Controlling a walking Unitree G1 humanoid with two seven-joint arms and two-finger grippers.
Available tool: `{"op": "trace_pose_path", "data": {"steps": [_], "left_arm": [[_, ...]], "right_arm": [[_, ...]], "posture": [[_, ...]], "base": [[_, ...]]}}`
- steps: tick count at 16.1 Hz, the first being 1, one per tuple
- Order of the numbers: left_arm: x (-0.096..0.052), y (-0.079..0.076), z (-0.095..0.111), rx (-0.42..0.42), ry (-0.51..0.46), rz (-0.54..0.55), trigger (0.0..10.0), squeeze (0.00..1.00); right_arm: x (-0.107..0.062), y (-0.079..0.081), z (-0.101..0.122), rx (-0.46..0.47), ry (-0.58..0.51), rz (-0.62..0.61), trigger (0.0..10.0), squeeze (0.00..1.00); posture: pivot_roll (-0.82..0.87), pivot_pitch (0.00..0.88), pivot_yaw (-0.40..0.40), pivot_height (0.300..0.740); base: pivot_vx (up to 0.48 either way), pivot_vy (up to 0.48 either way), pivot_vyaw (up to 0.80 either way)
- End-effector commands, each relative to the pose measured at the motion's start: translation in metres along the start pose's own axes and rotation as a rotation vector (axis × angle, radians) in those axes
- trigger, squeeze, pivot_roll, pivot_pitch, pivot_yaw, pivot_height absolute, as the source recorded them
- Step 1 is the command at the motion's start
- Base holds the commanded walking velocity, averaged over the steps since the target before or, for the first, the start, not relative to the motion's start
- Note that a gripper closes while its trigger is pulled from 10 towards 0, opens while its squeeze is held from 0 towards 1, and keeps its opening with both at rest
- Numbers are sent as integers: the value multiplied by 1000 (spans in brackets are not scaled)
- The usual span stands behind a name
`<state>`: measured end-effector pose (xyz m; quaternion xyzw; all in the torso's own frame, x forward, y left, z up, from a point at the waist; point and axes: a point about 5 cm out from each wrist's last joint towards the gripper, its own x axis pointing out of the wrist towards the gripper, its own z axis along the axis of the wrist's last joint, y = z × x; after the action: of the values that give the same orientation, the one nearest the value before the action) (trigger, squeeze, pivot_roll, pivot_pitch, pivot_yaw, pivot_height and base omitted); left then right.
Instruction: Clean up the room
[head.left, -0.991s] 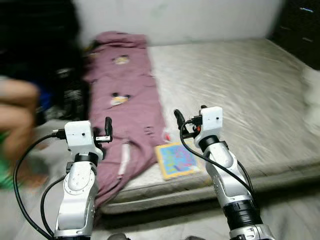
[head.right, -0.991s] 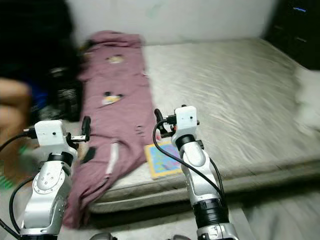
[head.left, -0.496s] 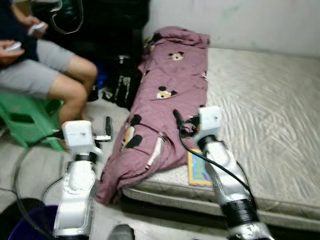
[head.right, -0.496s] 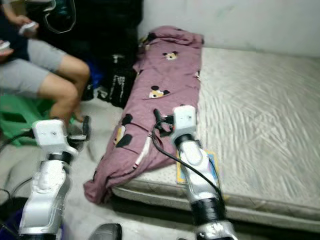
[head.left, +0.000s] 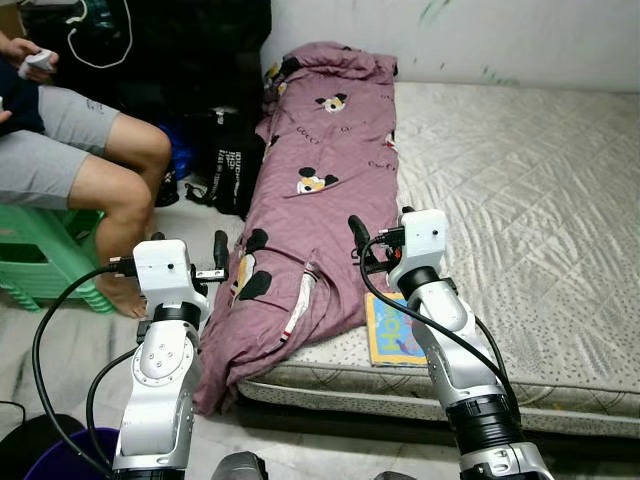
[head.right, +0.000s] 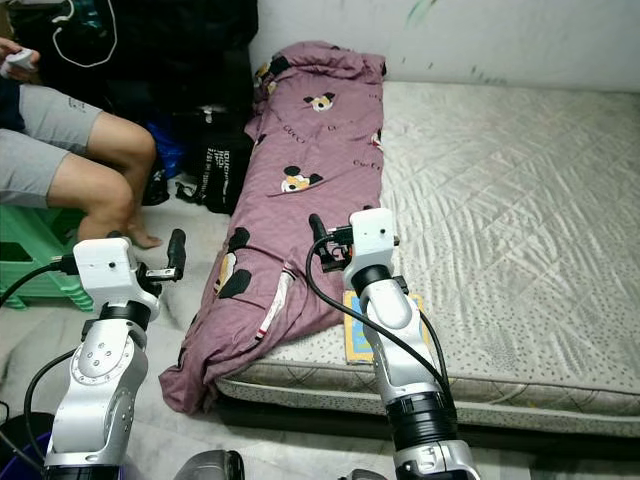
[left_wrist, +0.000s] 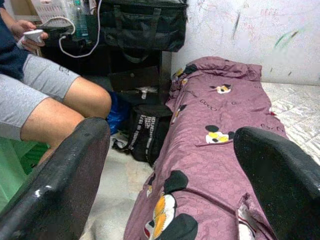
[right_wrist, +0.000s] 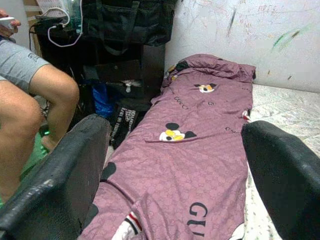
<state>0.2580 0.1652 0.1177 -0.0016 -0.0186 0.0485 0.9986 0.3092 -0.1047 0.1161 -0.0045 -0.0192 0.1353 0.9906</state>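
Observation:
A long mauve blanket (head.left: 320, 180) with cartoon mouse prints lies along the left edge of the mattress (head.left: 520, 200), its near end drooping to the floor. A colourful picture book (head.left: 392, 332) rests flat on the mattress near its front edge. My left gripper (left_wrist: 170, 165) is open and held up over the floor left of the blanket. My right gripper (right_wrist: 175, 165) is open too, hovering above the blanket's near end, just left of the book. Neither holds anything.
A person (head.left: 80, 160) sits on a green stool (head.left: 40, 265) at the left, legs out toward the bed. Black bags (head.left: 228, 160) stand between the person and the mattress. A dark round bin (head.left: 50, 455) sits by my left foot.
The whole view swung left and then settled; the person, stool and bags came into sight. Both arms keep the same raised pose.

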Motion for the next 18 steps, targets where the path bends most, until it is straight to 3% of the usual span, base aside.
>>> {"op": "trace_pose_path", "data": {"steps": [1,4,18], "left_arm": [[1,2,1,8,-2,10,10000,0],[1,2,1,8,-2,8,10000,0],[3,1,1,6,-5,7,10000,0]], "right_arm": [[2,3,3,-1,-9,14,10000,0],[3,3,3,-2,-9,16,10000,0],[4,3,2,-6,-8,18,10000,0]], "posture": [[-63,0,-10,740],[-63,0,-10,740],[-64,0,-10,740]], "base": [[0,0,0],[0,-85,0],[0,-310,0]]}}
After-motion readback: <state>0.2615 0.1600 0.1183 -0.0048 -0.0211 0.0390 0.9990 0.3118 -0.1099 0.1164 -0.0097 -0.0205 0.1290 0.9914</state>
